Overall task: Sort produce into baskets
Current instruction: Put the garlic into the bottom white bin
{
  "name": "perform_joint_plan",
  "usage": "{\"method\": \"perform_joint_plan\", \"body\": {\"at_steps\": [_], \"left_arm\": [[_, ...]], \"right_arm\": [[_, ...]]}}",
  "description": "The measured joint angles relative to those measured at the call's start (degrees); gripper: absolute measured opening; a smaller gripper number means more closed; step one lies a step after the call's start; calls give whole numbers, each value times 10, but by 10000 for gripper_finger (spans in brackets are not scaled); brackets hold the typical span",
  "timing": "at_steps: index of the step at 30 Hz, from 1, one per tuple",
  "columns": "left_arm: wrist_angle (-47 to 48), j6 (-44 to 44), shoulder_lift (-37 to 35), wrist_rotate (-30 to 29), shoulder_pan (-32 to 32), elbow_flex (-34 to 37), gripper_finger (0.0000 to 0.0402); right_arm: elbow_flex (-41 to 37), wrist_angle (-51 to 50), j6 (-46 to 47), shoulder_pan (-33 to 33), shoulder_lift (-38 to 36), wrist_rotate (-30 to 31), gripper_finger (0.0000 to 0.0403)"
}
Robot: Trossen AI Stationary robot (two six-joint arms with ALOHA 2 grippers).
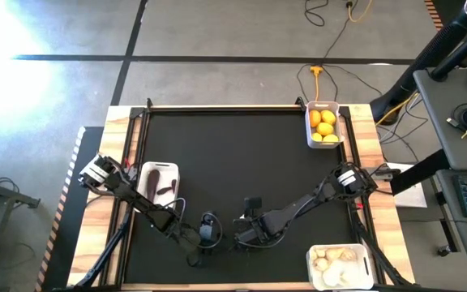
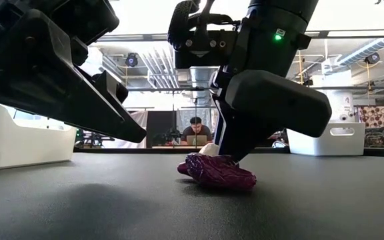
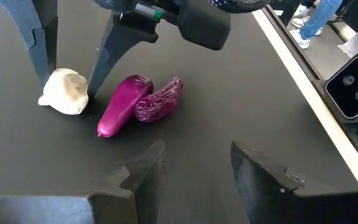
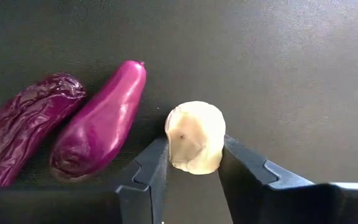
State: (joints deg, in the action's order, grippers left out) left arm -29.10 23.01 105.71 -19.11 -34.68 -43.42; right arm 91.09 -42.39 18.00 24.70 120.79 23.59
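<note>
A black mat covers the wood-edged worktop (image 1: 120, 122); a yellow cable (image 1: 318, 75) trails across the floor, and a person (image 2: 195, 129) sits behind.

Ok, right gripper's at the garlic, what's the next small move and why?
Probably finish closing, then lift. The right gripper has its fingers on both sides of the garlic, which sits on the table beside two purple vegetables. The garlic basket is nearby.

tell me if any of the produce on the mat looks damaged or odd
One purple vegetable looks shrivelled and wrinkled, unlike the smooth glossy one lying against it. The garlic bulb between the right gripper fingers looks normal.
</note>
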Motion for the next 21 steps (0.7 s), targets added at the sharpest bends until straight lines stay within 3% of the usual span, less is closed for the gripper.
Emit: {"method": "perform_joint_plan", "body": {"at_steps": [7,12,17,21], "left_arm": [[0,0,0,0,0,0,166],[0,-8,0,0,0,1,166],[-3,-8,0,0,0,1,166],[-6,-10,0,0,0,1,166]], "right_arm": [[5,-24,20,10,-16,-1,113],[15,-72,67,40,-69,-22,109],[15,-134,174,84,-145,-61,108],[15,-207,314,137,-206,-102,108]]}}
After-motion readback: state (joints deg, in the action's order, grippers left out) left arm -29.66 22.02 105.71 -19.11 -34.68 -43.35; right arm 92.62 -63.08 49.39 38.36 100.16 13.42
